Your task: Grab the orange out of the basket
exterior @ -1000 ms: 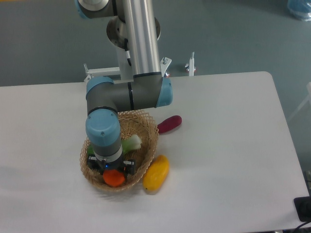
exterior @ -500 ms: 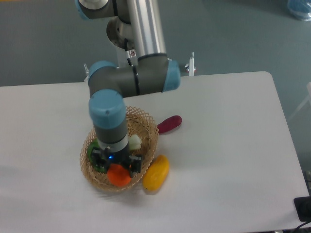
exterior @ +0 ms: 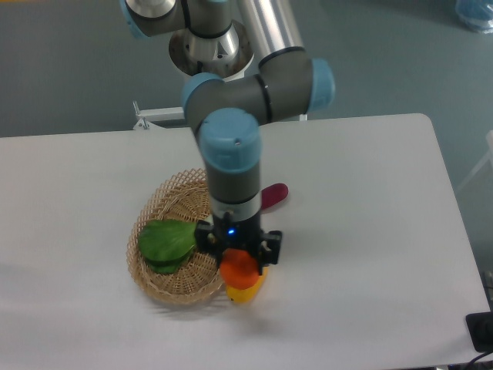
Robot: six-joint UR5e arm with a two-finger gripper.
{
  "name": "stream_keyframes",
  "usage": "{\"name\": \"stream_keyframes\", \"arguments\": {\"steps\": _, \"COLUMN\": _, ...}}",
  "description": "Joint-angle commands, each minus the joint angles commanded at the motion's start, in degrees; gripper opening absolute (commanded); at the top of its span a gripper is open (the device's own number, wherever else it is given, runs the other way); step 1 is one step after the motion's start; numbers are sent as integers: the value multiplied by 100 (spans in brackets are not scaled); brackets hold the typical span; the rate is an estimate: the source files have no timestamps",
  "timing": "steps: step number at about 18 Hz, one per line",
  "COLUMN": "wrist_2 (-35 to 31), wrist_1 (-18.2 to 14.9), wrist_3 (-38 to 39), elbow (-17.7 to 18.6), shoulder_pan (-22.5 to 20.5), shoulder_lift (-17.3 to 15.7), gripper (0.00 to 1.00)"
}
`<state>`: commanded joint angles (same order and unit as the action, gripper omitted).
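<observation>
orange (exterior: 239, 269): round, bright, outside rim | basket (exterior: 166, 287): tan wicker, on table

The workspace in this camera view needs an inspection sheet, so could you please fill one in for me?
Surface: white table, matte, no spills seen.
Job's things: small round bright-orange orange held in the gripper, outside the round woven wicker basket.
Clutter: leafy green vegetable in the basket; elongated yellow fruit under the orange, mostly hidden; dark red oblong vegetable behind the arm.
Grippers: shut on the orange.
Cables: a black one at the bottom right corner.
Surroundings: grey-green floor; black object at the table's edge.
</observation>
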<state>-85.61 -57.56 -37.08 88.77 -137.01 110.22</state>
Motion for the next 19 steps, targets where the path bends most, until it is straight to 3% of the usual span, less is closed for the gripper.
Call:
{"name": "stream_keyframes", "arguments": {"steps": 8, "wrist_2": 150, "wrist_1": -467, "wrist_3": -1240, "elbow": 9, "shoulder_pan": -748, "shoulder_lift": -211, "gripper": 72}}
{"name": "stream_keyframes", "arguments": {"steps": 19, "wrist_2": 150, "wrist_1": -467, "wrist_3": -1478, "elbow": 9, "shoulder_pan": -871, "shoulder_lift": -211, "gripper": 71}}
